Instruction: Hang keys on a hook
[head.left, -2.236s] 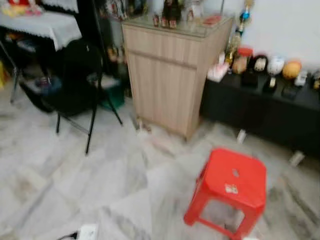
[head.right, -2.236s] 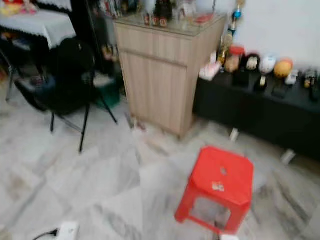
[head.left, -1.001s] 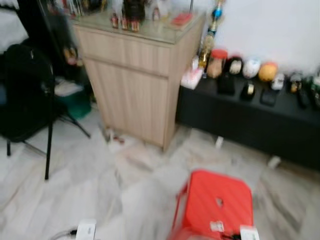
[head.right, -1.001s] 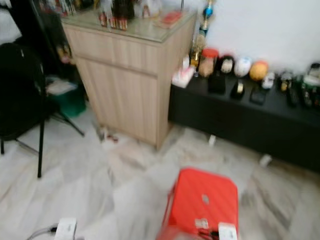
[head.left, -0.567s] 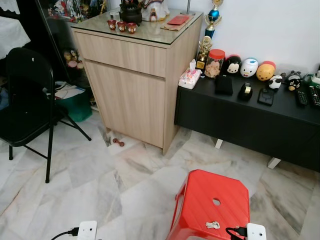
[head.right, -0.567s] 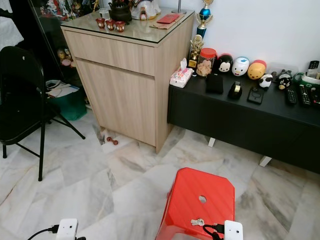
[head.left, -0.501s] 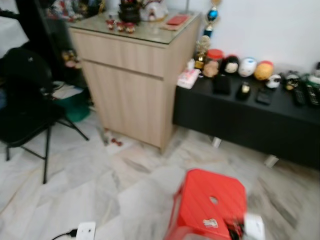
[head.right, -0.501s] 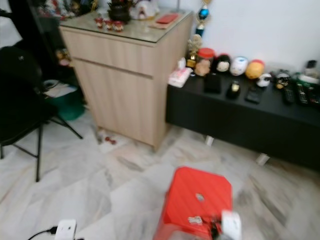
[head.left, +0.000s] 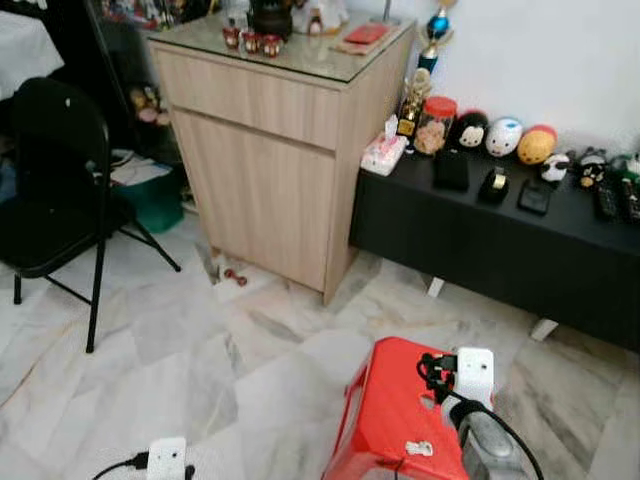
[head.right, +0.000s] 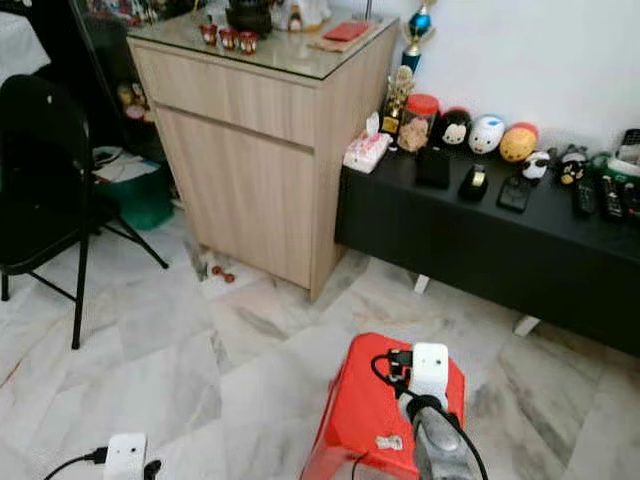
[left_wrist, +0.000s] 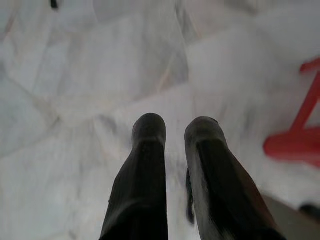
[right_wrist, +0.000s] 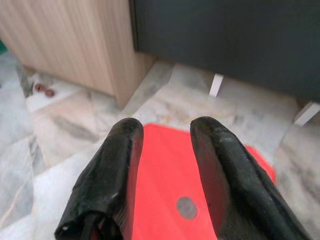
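Marble floor (head.left: 130, 360) spreads out in front of me in the left eye view, with a wooden cabinet (head.left: 280, 150) against the wall, a low black bench (head.left: 500, 245) beside it and a folding chair (head.left: 55, 180) off to my left. Nearest me stands the red stool (head.left: 395, 415), and the keys (head.left: 419, 448) lie on its seat close to the near edge. Half a second ago my right arm was only peeking in at the bottom of the picture; now it is raised over the stool, so I judge the pick-up has begun. I see no hook anywhere in this picture, so the hanging comes well after the grab.

From the right eye, the same keys (head.right: 388, 441) sit just left of my arm's silver wrist, not yet touched.

Along the left wrist, the left gripper (left_wrist: 175, 131) hangs idle over bare floor, its fingers (left_wrist: 148, 132) parted by a narrow gap and holding nothing; a red stool leg shows at the side.

Along the right wrist, the right gripper (right_wrist: 165, 135) is spread wide over the stool seat near its round centre hole (right_wrist: 186, 206), empty. It aims past the keys toward the far edge, so I will need to pull back and lower.
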